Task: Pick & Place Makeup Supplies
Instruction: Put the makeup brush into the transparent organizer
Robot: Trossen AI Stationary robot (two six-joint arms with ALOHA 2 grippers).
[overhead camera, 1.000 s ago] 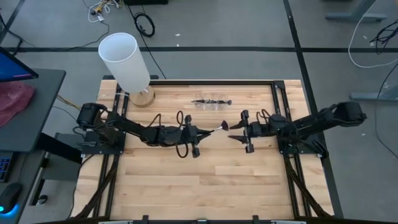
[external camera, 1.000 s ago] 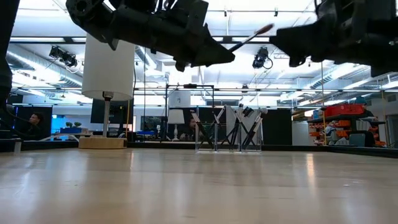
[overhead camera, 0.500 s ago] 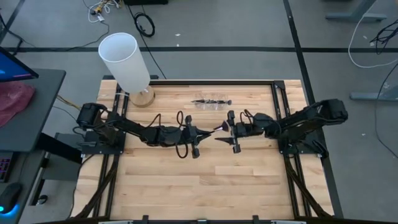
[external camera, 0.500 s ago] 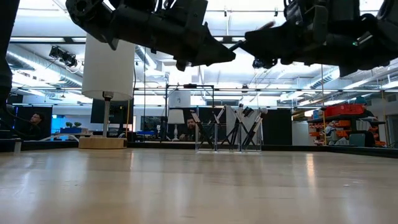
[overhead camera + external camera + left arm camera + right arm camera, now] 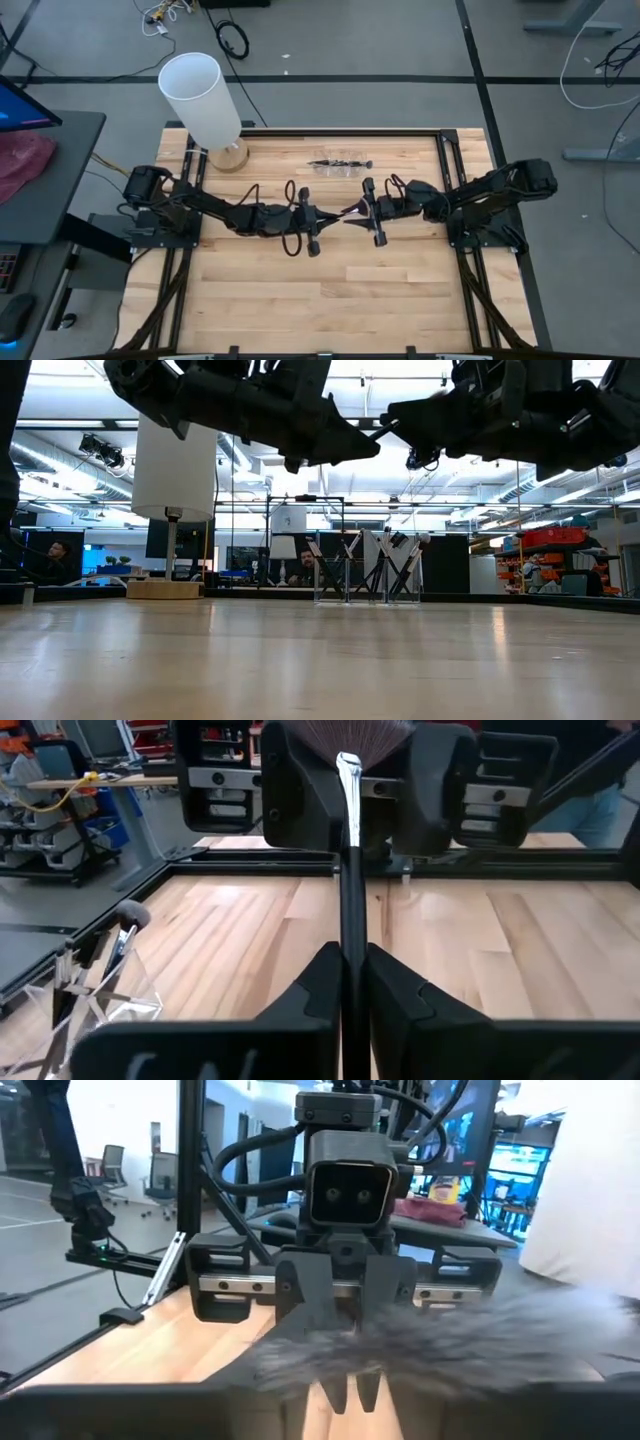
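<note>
Left jaws (image 5: 345, 990) clamp fan brush (image 5: 347, 840); bristles reach right jaws (image 5: 350, 790).

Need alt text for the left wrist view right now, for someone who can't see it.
The left gripper is shut on a fan brush, its dark handle running straight out to fanned bristles between the right gripper's open fingers. Below is the wooden table, with a clear brush holder off to one side.

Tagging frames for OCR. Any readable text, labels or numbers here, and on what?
None readable.
Left gripper: raised marks on the housing along the lower edge, cut off, not legible.
Right gripper: no markings visible.
Brush: no print visible on its handle.
Room behind, low view: no sign that reads.
</note>
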